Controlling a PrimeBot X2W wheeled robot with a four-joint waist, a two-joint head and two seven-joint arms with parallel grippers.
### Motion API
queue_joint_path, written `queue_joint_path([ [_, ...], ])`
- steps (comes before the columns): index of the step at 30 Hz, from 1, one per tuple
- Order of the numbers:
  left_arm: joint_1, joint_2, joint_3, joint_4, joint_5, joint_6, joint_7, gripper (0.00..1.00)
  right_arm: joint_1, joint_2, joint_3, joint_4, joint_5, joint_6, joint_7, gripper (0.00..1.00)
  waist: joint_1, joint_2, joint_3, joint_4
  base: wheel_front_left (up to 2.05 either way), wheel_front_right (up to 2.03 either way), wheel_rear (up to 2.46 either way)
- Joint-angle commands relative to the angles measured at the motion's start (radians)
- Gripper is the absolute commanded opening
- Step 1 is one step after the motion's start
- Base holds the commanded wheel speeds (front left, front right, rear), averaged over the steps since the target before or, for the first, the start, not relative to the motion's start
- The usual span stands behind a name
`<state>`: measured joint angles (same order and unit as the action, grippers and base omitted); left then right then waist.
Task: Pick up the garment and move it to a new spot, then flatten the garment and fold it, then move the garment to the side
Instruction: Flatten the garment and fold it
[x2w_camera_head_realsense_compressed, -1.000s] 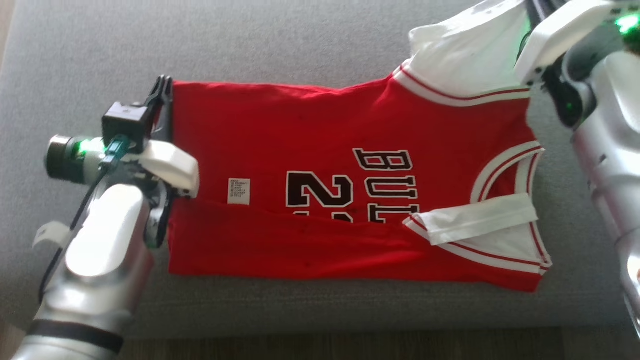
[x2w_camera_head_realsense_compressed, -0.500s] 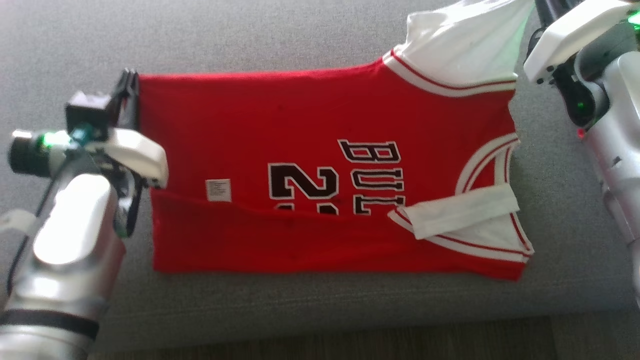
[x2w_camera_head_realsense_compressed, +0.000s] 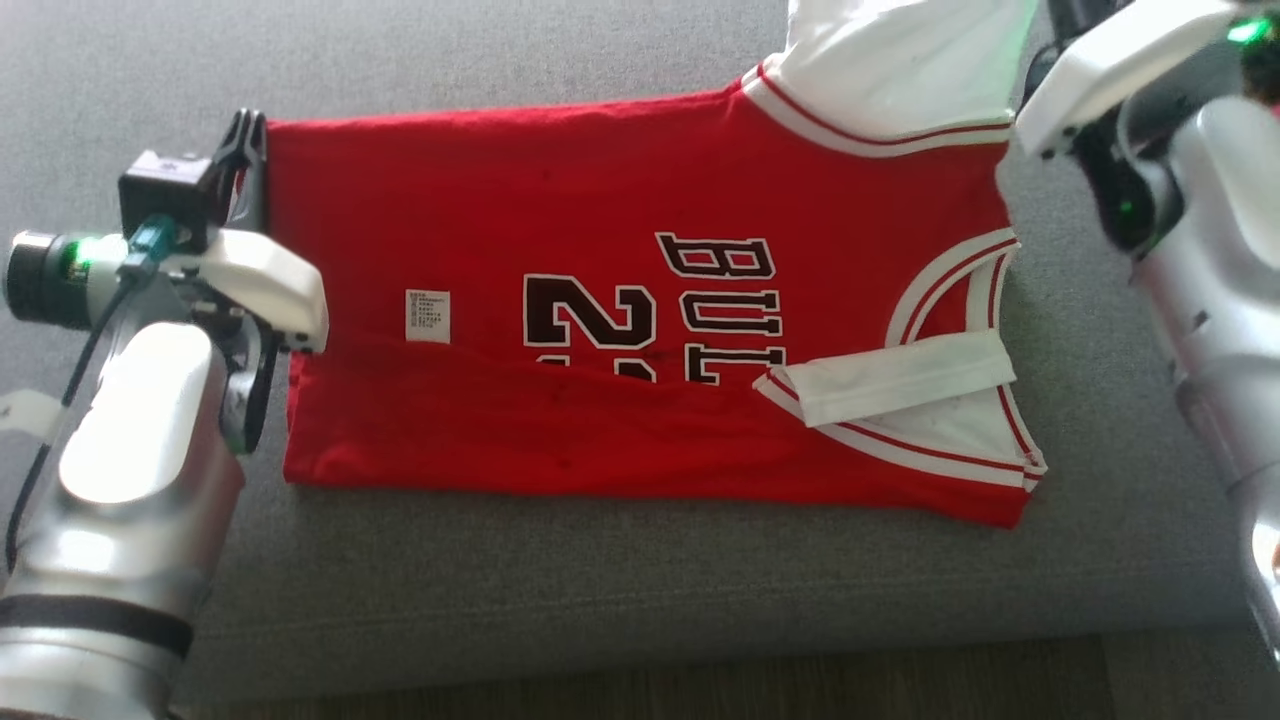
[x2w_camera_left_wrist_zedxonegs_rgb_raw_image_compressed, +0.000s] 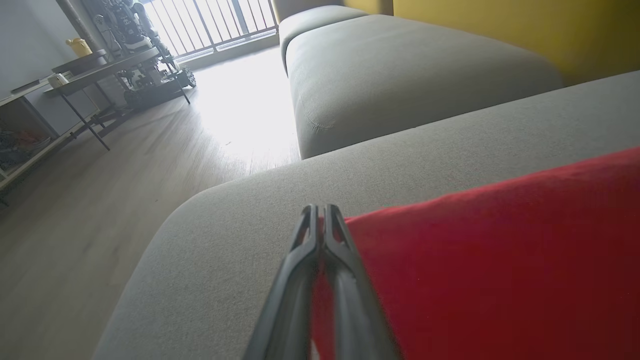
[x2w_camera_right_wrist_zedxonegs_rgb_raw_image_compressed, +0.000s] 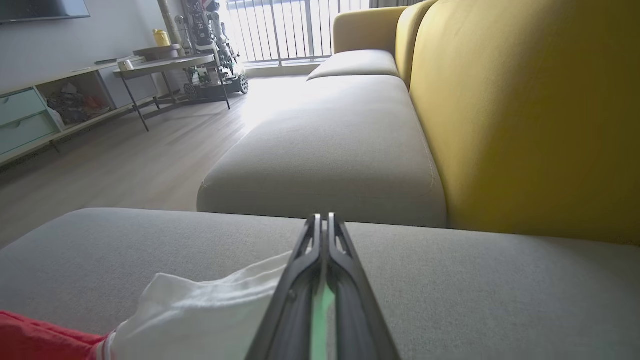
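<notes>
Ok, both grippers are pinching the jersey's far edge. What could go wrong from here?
1. The right gripper is shut on the white sleeve alone, the left gripper on a red corner of the jersey; an uneven pull could skew the fold.
2. Lifting may drag open the near flap already folded over.
3. The near edge lies close to the front of the cushion; a tug that way might slide it off.

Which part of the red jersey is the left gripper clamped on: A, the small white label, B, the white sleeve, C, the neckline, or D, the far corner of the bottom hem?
D: the left gripper is shut on the far corner of the jersey at its hem end, well away from the white sleeve, the neckline and the label.
</notes>
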<state>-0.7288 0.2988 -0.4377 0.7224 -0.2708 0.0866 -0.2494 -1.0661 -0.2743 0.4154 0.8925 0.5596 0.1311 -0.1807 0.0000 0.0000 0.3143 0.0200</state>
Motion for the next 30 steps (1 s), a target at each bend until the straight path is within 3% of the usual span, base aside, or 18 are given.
queue_joint_path([
  [1, -0.013, 0.052, 0.032, -0.015, 0.01, -0.003, -0.011, 0.0, 0.029, -0.002, 0.012, -0.038, 0.014, 0.0, 0.0, 0.0, 0.0, 0.0, -0.013, -0.006, 0.0, 0.0, 0.0],
  [17, 0.131, 0.111, -0.01, -0.004, 0.02, -0.027, -0.011, 0.0, 0.339, -0.056, -0.014, -0.286, 0.099, 0.0, 0.145, 0.0, 0.0, 0.0, -0.107, -0.075, 0.0, 0.0, 0.0],
  [30, 0.218, 0.168, -0.071, -0.047, 0.04, -0.058, 0.049, 0.0, 0.588, -0.067, -0.085, -0.537, 0.103, 0.0, 0.393, 0.0, 0.0, 0.0, -0.153, -0.092, 0.0, 0.0, 0.0],
])
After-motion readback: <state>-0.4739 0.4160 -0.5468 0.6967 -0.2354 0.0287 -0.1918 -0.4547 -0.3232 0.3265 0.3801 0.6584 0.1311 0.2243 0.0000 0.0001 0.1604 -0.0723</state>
